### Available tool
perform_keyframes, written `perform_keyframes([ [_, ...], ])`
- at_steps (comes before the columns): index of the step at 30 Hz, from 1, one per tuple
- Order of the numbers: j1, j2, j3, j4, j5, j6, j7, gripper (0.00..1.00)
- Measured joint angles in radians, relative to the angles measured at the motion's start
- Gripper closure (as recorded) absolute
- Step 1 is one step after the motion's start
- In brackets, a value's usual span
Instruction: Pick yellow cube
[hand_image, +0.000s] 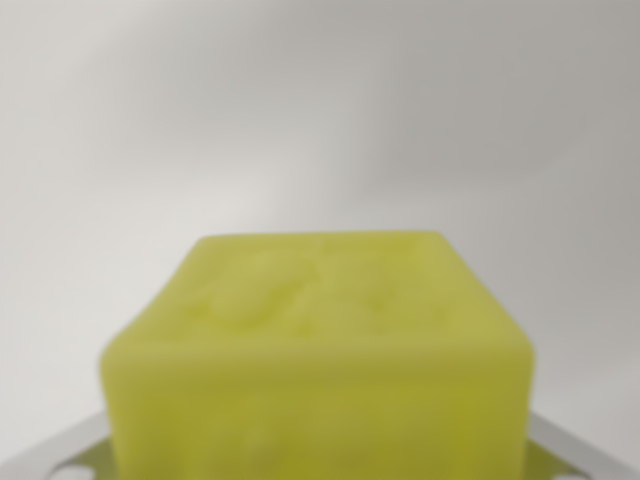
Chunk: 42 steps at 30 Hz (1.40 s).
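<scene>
Yellow cube fills the blurred wrist view, very close; grey metal fingers flank its lower corners; grip state I cannot tell; squeeze evenly, then lift straight.

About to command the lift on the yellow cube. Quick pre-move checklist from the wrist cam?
1. Yellow cube in view, centred low in the frame: ok.
2. Cube very close to the camera, blurred: ok for proximity.
3. Jaws closed on the cube: cannot tell, fingers only partly visible.
4. Metal finger parts show at both lower corners beside the cube; contact: cannot tell.
5. Cube off the surface: cannot tell.
6. Pale background, nothing else seen: ok.
</scene>
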Motion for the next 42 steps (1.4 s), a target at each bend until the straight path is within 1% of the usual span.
perform_keyframes([
  [20,0.0,-0.092,0.0,0.0,0.004,-0.094,-0.003,1.0],
  [42,0.001,-0.179,0.0,0.025,0.008,-0.205,-0.005,1.0],
])
